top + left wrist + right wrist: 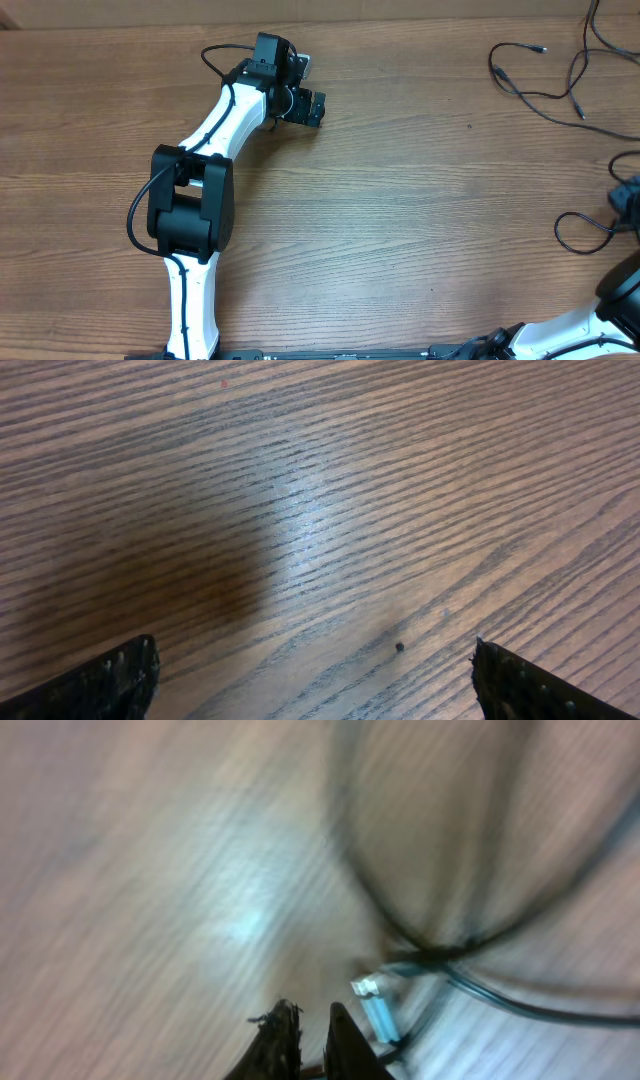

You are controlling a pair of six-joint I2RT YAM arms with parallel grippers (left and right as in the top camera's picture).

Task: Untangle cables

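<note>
Overhead, cables [545,96] lie far right, left hand [308,88] well apart.

The bench [400,200] is brown wood with a fine grain running across it. Thin black cables [545,85] lie on it in loose curves at the far right corner. Another black cable [575,235] makes a loop near the right edge.

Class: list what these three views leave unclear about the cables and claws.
Overhead: the cables run off the top and right edges.
Right wrist: motion blur hides whether the right claw pinches a cable.
Left wrist: only the left claw tips show; the frame's bottom edge cuts the rest.
</note>
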